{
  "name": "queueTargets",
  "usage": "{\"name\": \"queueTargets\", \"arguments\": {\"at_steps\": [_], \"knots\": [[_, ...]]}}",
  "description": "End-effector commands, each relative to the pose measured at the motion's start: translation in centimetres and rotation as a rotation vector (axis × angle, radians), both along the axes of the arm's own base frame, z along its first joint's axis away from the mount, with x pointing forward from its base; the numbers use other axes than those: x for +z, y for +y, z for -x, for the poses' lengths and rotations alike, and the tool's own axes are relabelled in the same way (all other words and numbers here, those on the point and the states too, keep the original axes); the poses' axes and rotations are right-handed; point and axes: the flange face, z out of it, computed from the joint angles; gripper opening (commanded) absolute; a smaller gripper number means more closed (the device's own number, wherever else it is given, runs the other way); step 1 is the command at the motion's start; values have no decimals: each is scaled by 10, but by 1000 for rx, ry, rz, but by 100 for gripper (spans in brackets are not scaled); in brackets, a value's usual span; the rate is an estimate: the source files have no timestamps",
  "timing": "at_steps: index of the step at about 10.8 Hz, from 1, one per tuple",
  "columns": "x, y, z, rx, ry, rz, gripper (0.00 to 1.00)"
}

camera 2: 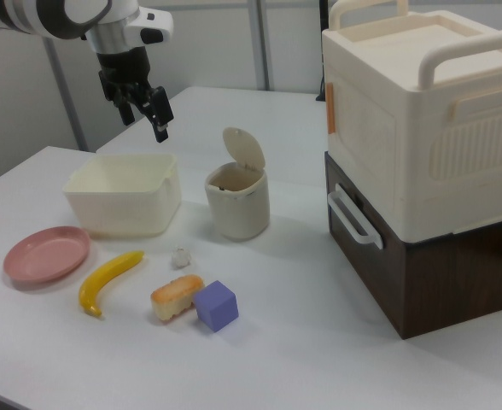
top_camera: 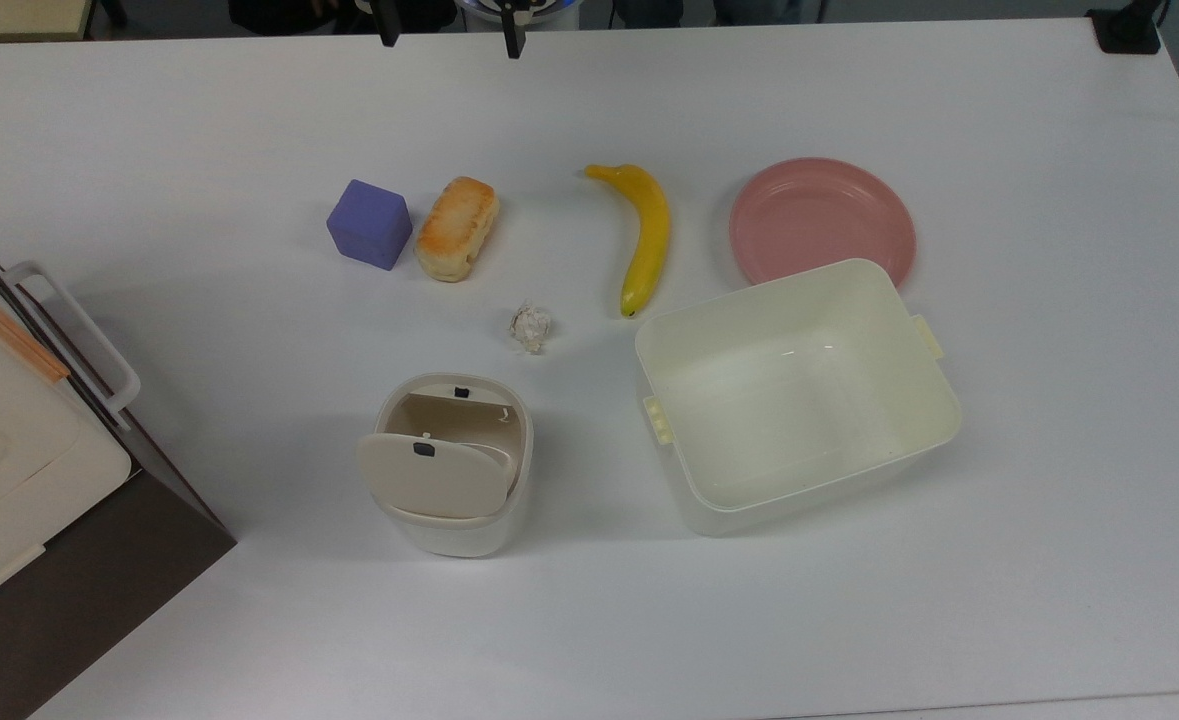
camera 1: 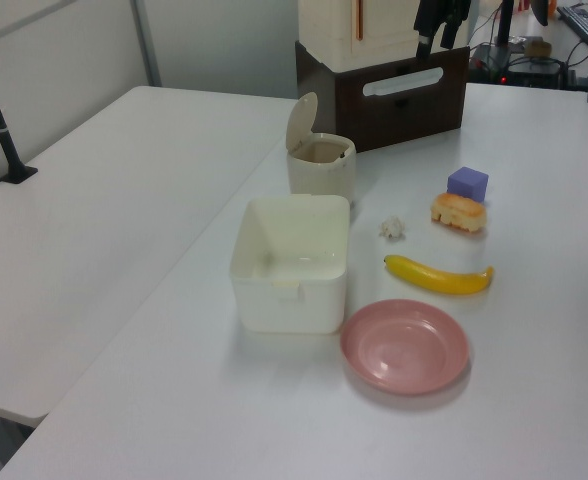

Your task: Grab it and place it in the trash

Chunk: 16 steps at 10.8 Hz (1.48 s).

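End effector point(camera 2: 145, 115) upper left of right view, fingers spread wide, holding nothing, high above the worktop point(top_camera: 849, 620). Paper wad point(top_camera: 531, 326) lies frame centre in top view, between bin point(top_camera: 449, 465) and banana point(top_camera: 643, 236). Bin flap tipped open.

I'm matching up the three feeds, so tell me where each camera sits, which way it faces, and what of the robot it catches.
Top view: overhead, looking down on the table; the gripper fingertips poke in at the top edge.
Left view: raised, at the pink plate's end, facing the brown box.
Right view: opposite end, arm and open gripper above the tub.
All share the paper wad and trash bin.
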Motion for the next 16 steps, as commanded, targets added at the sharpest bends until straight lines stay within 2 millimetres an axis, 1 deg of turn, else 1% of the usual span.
{"name": "queueTargets", "arguments": {"at_steps": [1, 8, 11, 14, 16], "knots": [[4, -6, 8, -52, 18, -13, 100], [2, -8, 7, -43, 22, -6, 100], [0, -10, 10, -2, 40, 23, 100], [-6, -9, 9, 18, 52, 66, 100], [-16, -8, 9, 36, 103, 135, 100]]}}
